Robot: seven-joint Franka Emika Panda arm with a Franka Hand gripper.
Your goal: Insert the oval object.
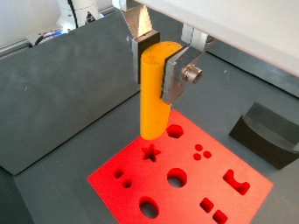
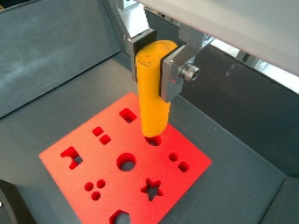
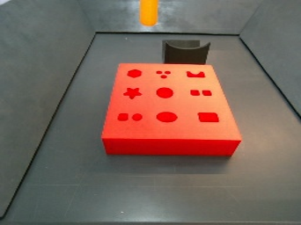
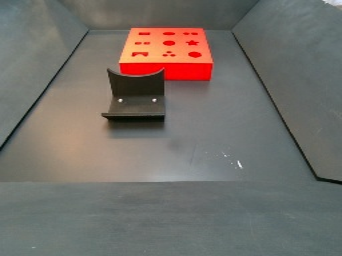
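In a side view you see the dark grey curved holder [image 4: 134, 96] nearest on the worktop [image 4: 174, 140], with the red block [image 4: 168, 52] beyond it, close by. In both wrist views your pincer [image 1: 162, 61] is clamped on the oval object [image 1: 156, 92], its silver fingers [image 1: 181, 72] pressing the peg's upper part. The peg hangs upright above the block, its lower end clear of the holes. In a side view only the peg's tip [image 3: 148, 11] shows, high at the far edge.
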